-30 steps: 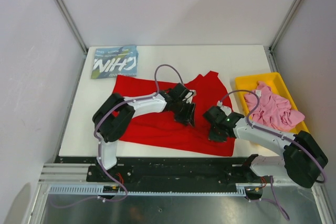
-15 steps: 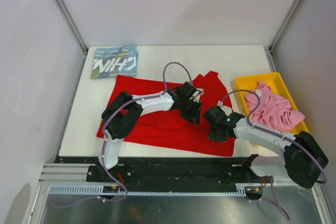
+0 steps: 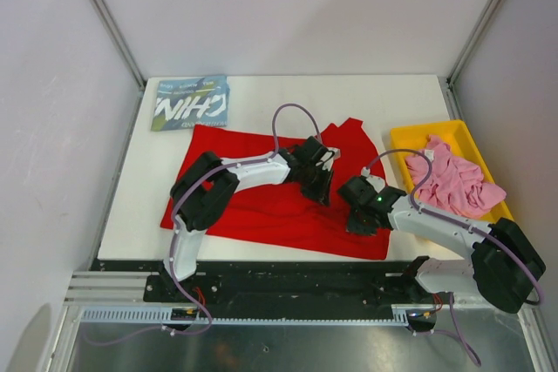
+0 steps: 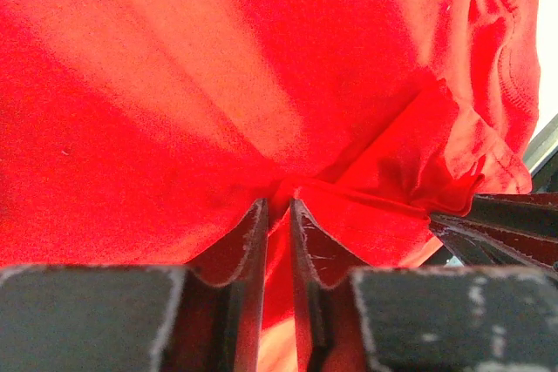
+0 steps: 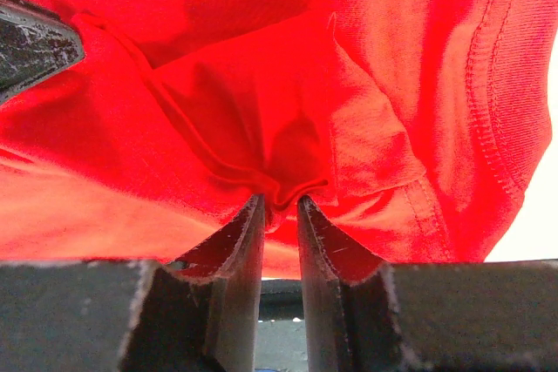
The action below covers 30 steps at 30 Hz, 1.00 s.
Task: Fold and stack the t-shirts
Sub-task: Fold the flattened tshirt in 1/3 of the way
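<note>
Left arm (image 3: 248, 172), right arm (image 3: 436, 225): white links, black joints, lilac cables (image 3: 295, 106); tool fingers (image 4: 248, 246) scuffed black.

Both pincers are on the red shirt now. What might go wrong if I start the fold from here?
1. The left pincer and right pincer each have only a small fold of the red t-shirt between their fingers, not yet gripped; the cloth may slip out mid-fold.
2. They sit close together toward the shirt's right side, so they might collide, or the far left part may drag and bunch.
3. A wide swing right could snag the pink t-shirt in the yellow tray.
</note>
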### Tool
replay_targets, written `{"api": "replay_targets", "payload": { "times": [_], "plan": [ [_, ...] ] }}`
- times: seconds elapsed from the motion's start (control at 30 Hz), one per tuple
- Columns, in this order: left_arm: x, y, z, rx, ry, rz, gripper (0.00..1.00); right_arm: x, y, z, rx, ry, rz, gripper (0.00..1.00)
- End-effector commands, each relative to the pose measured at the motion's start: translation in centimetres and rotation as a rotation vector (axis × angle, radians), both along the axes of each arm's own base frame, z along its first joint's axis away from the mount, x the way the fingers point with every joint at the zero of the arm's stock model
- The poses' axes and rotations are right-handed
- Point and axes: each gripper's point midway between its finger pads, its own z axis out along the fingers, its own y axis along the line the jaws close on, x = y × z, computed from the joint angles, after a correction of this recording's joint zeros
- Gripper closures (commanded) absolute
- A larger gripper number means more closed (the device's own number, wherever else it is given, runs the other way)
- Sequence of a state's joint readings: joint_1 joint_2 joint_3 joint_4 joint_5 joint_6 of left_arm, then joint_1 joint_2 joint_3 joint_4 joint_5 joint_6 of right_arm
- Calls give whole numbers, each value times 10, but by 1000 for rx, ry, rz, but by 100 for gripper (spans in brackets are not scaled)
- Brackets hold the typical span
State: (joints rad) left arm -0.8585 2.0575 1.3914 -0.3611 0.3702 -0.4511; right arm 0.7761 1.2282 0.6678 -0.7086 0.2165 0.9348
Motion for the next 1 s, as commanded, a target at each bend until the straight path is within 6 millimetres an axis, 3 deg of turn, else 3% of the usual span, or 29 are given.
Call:
{"api": "replay_targets", "payload": {
  "times": [0.0,0.2,0.37,0.57,0.77,0.97],
  "plan": [
    [1,-10,9,-31,-29,-36,84,4,-1,3,6,-33,-21,74],
    [1,-10,15,-42,-35,-35,99,8,-1,6,27,-41,-29,74],
    [12,-8,30,-51,-78,1,100,18,-1,14,46,-62,-34,73],
    [36,7,46,-44,-144,98,100,45,2,26,57,-107,-33,73],
    [52,24,51,-55,-156,169,100,71,5,35,34,-129,-23,84],
    [55,32,48,-49,-153,190,100,72,-5,36,-12,-117,-41,84]
  ]
}}
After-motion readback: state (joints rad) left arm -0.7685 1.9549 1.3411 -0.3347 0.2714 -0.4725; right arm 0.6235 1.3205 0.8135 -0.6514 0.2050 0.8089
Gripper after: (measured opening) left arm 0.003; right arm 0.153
